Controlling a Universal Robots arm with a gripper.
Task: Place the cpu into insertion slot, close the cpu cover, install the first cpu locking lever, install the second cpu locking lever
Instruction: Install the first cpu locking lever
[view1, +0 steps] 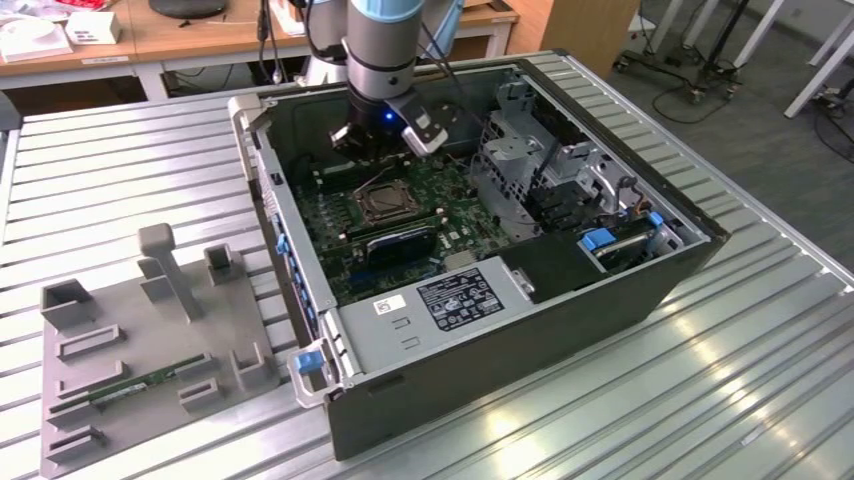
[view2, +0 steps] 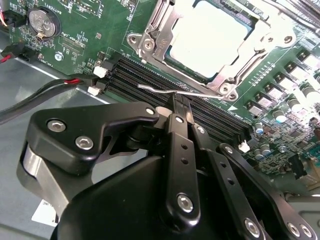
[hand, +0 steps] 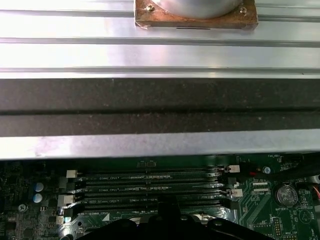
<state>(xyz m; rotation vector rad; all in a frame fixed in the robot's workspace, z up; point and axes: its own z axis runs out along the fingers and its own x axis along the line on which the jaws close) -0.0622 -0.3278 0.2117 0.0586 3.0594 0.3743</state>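
The cpu (view2: 207, 30) lies flat in the insertion slot (view1: 378, 200) on the green board inside the open computer case. The cpu cover (view2: 159, 27), a silvery frame, lies down around it. A thin silvery locking lever (view2: 200, 93) sticks out beside the socket over the memory slots. My gripper (view2: 181, 105) is shut, its black fingertips (view2: 176, 112) beside this lever near its bent handle end. In the exterior view the gripper (view1: 380, 150) hangs just behind the socket, inside the case.
Black memory slots (hand: 150, 185) run beside the socket, under the gripper. A coin battery (view2: 42, 22) and black cables (view2: 45, 95) lie nearby. A drive cage (view1: 521, 150) and power supply (view1: 447, 300) crowd the case. A grey fixture (view1: 134, 340) stands on the table.
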